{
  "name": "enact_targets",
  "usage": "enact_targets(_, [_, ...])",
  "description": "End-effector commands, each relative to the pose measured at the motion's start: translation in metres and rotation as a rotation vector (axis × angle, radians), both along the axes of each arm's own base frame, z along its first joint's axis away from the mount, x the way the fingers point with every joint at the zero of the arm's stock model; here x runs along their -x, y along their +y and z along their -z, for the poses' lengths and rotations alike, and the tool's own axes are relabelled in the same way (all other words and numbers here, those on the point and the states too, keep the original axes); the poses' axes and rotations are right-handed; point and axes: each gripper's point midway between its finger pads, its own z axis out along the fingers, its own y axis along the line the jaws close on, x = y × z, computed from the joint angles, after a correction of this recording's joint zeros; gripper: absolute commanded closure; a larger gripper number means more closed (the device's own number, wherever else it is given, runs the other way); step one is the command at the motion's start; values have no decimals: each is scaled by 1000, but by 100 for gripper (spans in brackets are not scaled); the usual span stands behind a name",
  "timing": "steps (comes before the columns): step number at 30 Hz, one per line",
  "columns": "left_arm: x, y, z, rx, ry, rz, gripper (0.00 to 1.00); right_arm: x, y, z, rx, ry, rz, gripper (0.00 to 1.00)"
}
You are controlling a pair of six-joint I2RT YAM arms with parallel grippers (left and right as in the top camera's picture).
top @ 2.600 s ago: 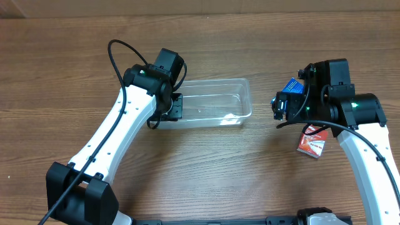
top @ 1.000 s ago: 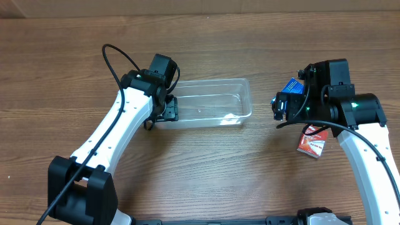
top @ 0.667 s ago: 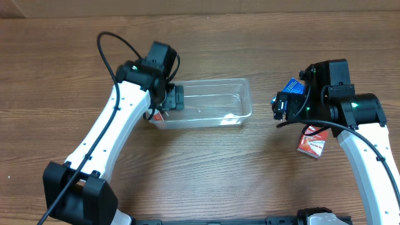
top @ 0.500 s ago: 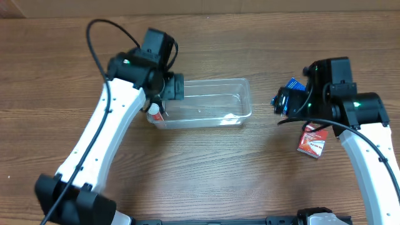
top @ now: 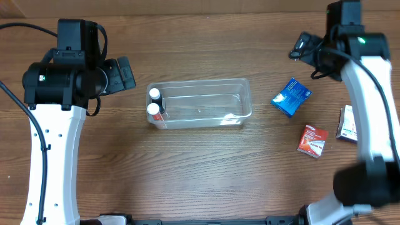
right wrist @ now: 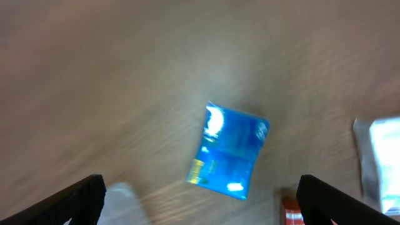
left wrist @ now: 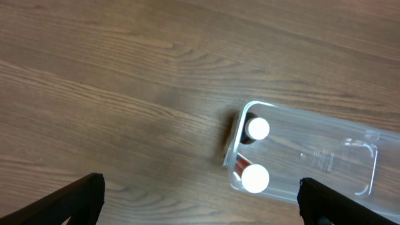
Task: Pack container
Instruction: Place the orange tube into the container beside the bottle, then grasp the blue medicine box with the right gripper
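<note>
Two grippers, both empty. The left gripper (top: 124, 74), jaws spread wide, hangs left of the container (top: 206, 107), which sits at the middle of the tabletop (top: 200, 181). Judged light, thin-walled, flexible, slippery; take it by pinching the rim of a long wall. Clear, shallow, round-cornered; two white-capped bottles (top: 152, 110) stand at its left end. The right gripper (top: 304, 50): jaws apparently spread, view blurred.

Bottles (top: 154, 93) stand in the container (top: 206, 103) at its left end, boxes (top: 291, 96) to its right

Table (top: 200, 169): brown wood-grain top.
Middle: clear plastic container (top: 247, 100), lying lengthwise left to right.
Right of it: blue box (top: 291, 97), set apart.
Front right: red box (top: 312, 140), with a white packet (top: 349, 123) just beside it.
</note>
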Motion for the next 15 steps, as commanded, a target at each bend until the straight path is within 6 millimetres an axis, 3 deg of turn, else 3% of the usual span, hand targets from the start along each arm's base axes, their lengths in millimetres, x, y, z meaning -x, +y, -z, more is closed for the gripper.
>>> enact_targets(1, [-1, -3, -1, 10, 0, 25, 0, 0, -6, 57, -60, 159, 83, 0])
enact_targets(4, [-3, -3, -2, 12, -8, 24, 0, 4, -5, 103, -62, 282, 82, 0])
enact_targets(6, [-3, -3, -2, 12, -8, 24, 0, 5, -5, 121, -64, 327, 84, 0])
enact_targets(15, [-3, -6, -3, 26, -10, 32, 0, 13, -4, 164, -69, 433, 93, 0])
